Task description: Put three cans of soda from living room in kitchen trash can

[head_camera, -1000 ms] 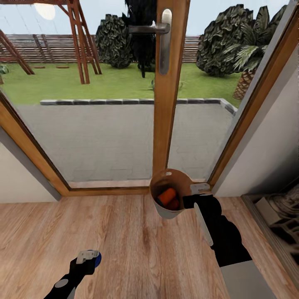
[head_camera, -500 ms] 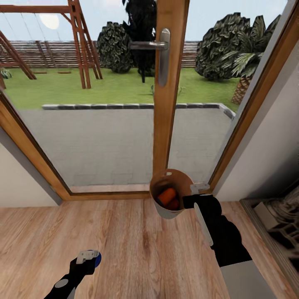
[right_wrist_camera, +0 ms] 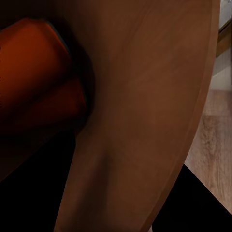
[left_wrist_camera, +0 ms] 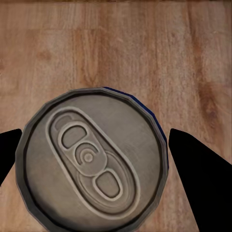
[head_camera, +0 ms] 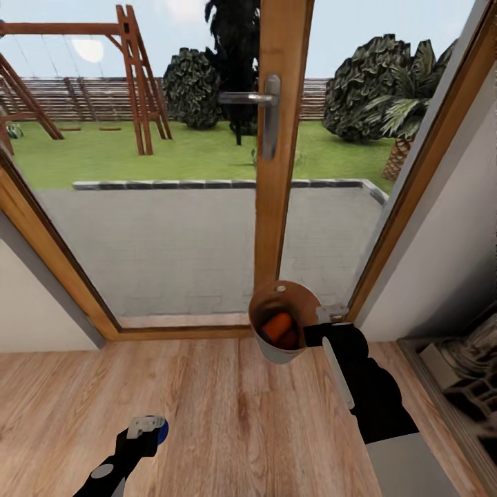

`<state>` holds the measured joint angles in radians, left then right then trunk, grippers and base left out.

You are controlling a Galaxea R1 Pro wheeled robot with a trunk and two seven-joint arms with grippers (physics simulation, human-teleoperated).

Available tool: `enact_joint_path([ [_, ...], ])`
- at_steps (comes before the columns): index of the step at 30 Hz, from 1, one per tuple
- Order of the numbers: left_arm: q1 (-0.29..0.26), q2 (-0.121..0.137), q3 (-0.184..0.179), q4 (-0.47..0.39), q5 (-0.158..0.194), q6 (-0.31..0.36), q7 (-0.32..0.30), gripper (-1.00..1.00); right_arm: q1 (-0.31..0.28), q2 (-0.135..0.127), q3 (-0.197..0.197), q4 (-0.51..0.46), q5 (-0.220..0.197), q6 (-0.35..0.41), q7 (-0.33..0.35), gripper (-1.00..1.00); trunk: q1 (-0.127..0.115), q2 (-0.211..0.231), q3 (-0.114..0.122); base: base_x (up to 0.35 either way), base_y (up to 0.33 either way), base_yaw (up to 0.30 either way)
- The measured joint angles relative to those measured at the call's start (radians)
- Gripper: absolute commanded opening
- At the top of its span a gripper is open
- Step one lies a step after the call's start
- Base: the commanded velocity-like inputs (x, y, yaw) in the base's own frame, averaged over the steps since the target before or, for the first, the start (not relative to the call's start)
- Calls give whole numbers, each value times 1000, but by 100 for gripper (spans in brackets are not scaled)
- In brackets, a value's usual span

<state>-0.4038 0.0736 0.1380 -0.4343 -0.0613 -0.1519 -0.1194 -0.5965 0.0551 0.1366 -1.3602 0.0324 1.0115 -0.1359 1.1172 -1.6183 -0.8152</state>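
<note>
In the head view my right gripper (head_camera: pixel 333 315) is shut on the rim of the tash can (head_camera: pixel 275 350), a small tapered bin held tilted just above the floor in front of the glass door. Two orange soda cans (head_camera: pixel 279 326) lie inside it. The right wrist view shows the bin's brown inner wall (right_wrist_camera: pixel 145 96) and the orange cans (right_wrist_camera: pixel 34 63) up close. At the lower left my left gripper (head_camera: pixel 147 425) is shut on the dark blue soda can (head_camera: pixel 162 433). Its grey metal top (left_wrist_camera: pixel 89 162) sits between the black fingers (left_wrist_camera: pixel 198 166) over the wood floor.
A wood-framed glass door (head_camera: pixel 279 207) with a metal handle (head_camera: pixel 269 114) stands straight ahead, with a patio and garden behind it. A white wall (head_camera: pixel 442 241) rises at the right, with a low shelf of clutter (head_camera: pixel 462 366) below it. Light plank floor (head_camera: pixel 228 421) spreads between my arms.
The whole head view has shifted: the door handle and floor edge sit lower in the picture, so the camera moved. Both grippers hold the same things in the same places.
</note>
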Motion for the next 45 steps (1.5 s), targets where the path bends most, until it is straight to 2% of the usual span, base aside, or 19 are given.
enact_joint_path([
  [45, 0, 0, 0, 0, 0, 0, -1, -100, 1, 0, 0, 3, -1, 0, 1, -100, -173, 315, 214, 0, 0, 0],
])
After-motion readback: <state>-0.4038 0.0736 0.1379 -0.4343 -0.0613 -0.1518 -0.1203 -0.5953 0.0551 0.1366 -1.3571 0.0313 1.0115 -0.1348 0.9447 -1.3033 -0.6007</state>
